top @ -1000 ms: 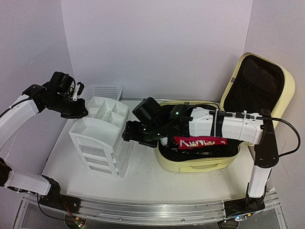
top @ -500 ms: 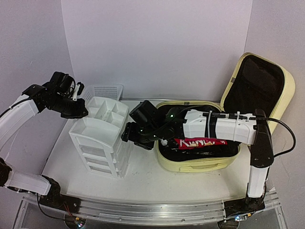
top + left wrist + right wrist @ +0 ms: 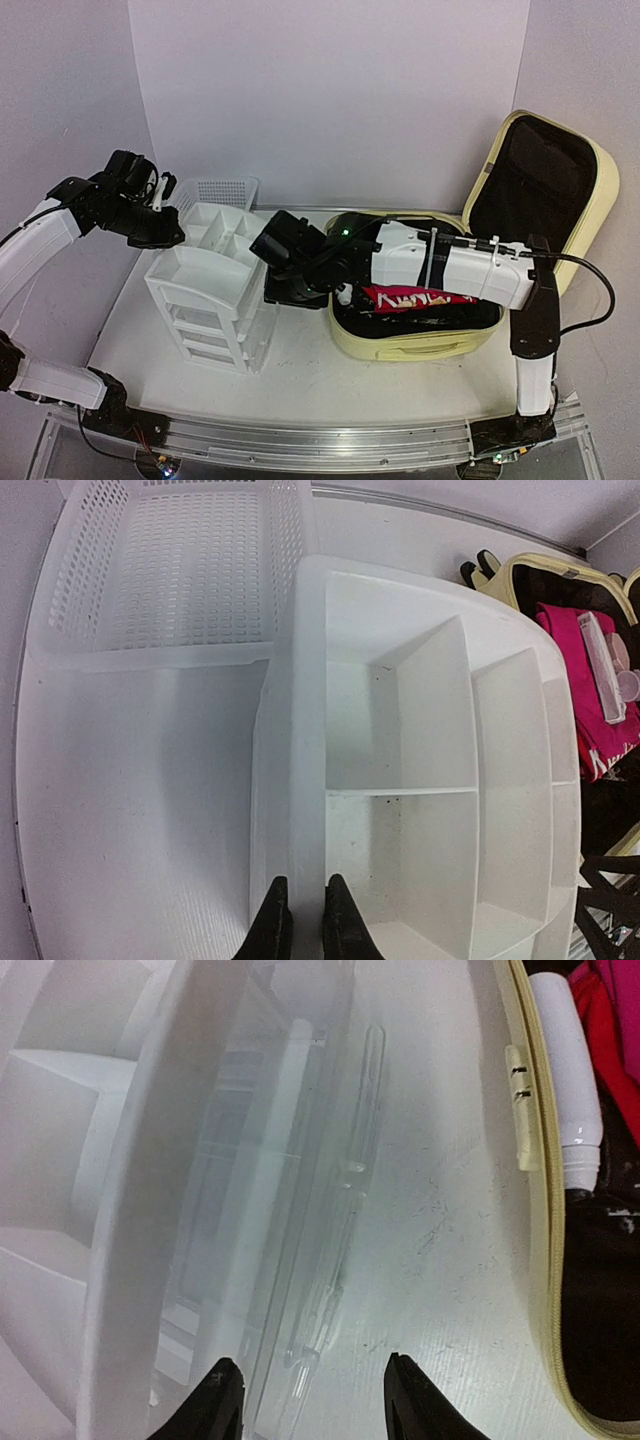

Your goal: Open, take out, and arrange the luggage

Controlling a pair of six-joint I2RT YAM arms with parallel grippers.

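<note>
The luggage (image 3: 420, 345) is a pale-yellow suitcase lying open at the right, its black-lined lid (image 3: 590, 195) standing up. A red packet (image 3: 415, 297) lies inside it. Its rim also shows in the left wrist view (image 3: 520, 572) and in the right wrist view (image 3: 535, 1210). My left gripper (image 3: 168, 238) (image 3: 302, 892) is shut on the side wall of the white drawer unit's (image 3: 205, 290) top tray. My right gripper (image 3: 275, 288) (image 3: 315, 1375) is open beside the unit's right side. The edge of a clear drawer front (image 3: 300, 1210) lies between its fingers, untouched.
A white mesh basket (image 3: 220, 190) (image 3: 170, 570) stands behind the drawer unit at the back left. A white bottle (image 3: 570, 1070) lies inside the suitcase along its near rim, beside pink cloth (image 3: 575, 670). White walls close off the back and both sides.
My right arm has turned a little at the drawer unit's side, and its jaws have narrowed. The left arm and its grip have not moved.
</note>
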